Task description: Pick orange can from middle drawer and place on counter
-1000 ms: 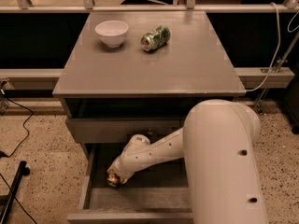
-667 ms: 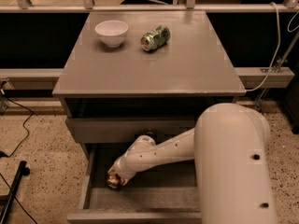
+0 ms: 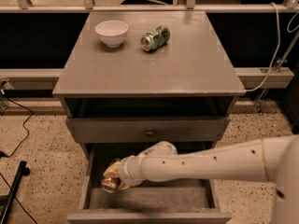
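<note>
The orange can [image 3: 111, 182] is in the open middle drawer [image 3: 154, 199], at its left side, with its silver end towards the camera. My gripper [image 3: 116, 173] reaches into the drawer from the right at the end of the white arm and is closed around the can, which sits tilted in it. I cannot tell whether the can touches the drawer floor. The counter [image 3: 154, 71] is the flat grey-brown top above the drawers.
A white bowl [image 3: 111, 32] and a green crinkly can [image 3: 155, 38] lying on its side are at the back of the counter. A shut drawer front with a small knob [image 3: 149, 133] overhangs the open drawer. Cables lie on the floor at the left.
The bulky upper arm has swung right and lower, so the forearm now lies stretched across the drawer. The gripper and the can stay at the drawer's left side.
</note>
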`<state>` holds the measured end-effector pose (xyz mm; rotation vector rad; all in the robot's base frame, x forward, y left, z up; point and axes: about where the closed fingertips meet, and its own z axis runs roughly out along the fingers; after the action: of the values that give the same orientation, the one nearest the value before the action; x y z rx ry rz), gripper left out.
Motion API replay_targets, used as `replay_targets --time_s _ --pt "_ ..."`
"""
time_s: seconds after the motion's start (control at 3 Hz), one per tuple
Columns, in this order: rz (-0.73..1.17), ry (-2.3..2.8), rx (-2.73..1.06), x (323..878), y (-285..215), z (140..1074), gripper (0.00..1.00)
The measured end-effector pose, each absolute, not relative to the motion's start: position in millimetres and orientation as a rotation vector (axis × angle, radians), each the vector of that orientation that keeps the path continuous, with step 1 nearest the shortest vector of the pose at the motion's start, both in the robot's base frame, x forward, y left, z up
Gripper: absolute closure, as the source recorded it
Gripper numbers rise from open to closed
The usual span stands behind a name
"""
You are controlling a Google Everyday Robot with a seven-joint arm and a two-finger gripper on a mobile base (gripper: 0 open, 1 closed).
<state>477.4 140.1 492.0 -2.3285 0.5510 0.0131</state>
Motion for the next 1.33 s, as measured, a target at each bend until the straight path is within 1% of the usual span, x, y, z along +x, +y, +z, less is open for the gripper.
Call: replay_targets --time_s 0.33,0.67,1.0,1.33 --pt "-0.054 0.448 -2.271 444 132 551 0.89" --pt "-0.005 0.425 -2.184 428 132 602 1.0" --pt "-0.105 0.294 -2.146 423 104 702 1.0" --pt "-0.243 0.32 -2.142 444 56 764 1.0"
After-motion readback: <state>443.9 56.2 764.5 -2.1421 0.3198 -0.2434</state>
